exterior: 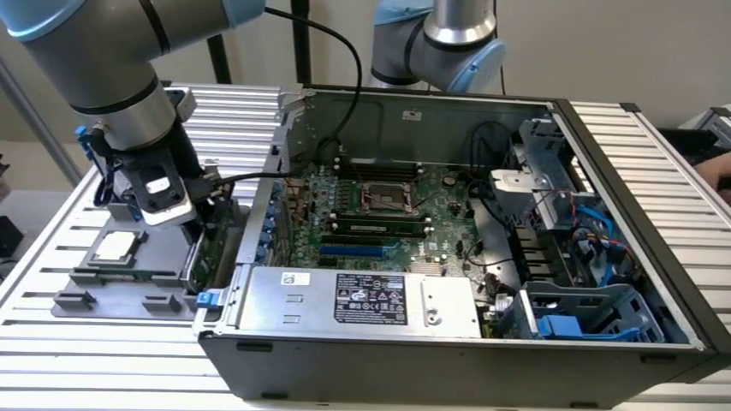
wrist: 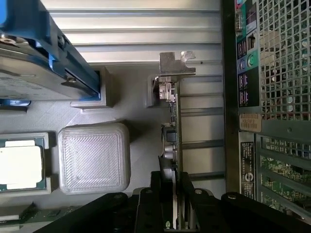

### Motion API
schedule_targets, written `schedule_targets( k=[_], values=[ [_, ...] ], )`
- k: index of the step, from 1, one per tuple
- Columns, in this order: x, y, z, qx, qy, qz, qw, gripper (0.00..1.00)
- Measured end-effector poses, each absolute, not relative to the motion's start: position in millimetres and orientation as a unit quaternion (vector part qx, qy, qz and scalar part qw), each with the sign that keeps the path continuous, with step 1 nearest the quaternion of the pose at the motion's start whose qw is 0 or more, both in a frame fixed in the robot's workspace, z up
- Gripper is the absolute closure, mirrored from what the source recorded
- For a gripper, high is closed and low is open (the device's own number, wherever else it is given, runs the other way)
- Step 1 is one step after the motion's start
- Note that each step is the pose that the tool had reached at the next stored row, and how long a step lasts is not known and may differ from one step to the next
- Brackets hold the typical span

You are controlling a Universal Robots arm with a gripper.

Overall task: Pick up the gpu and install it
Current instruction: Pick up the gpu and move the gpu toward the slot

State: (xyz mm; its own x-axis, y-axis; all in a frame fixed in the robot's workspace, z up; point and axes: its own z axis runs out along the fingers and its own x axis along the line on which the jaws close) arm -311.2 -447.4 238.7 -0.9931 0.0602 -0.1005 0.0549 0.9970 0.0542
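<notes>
The gpu (wrist: 173, 116) is a thin green card seen edge-on, with its grey metal bracket (wrist: 176, 65) at the far end. My gripper (wrist: 173, 196) is shut on the card's near end, a black finger pressed on each side. In the exterior view the gripper (exterior: 209, 224) hangs over the grey parts tray (exterior: 126, 295), just outside the computer case's left wall. The gpu (exterior: 204, 257) stands on edge below it. Whether the card's lower edge still touches the tray I cannot tell.
On the tray lie a hard drive in a blue frame (wrist: 34, 68), a processor chip (wrist: 19, 162) and a grey ribbed block (wrist: 95, 158). The open case (exterior: 457, 351) holds the motherboard (exterior: 383, 210) and power supply (exterior: 354, 300). A second arm (exterior: 440, 43) stands behind it.
</notes>
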Motion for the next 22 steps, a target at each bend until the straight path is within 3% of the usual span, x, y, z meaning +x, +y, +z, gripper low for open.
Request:
schedule_targets(
  k=[22],
  values=[
    [-312.6,-451.2,242.2,0.018,0.999,0.028,0.040,1.00]
  ],
)
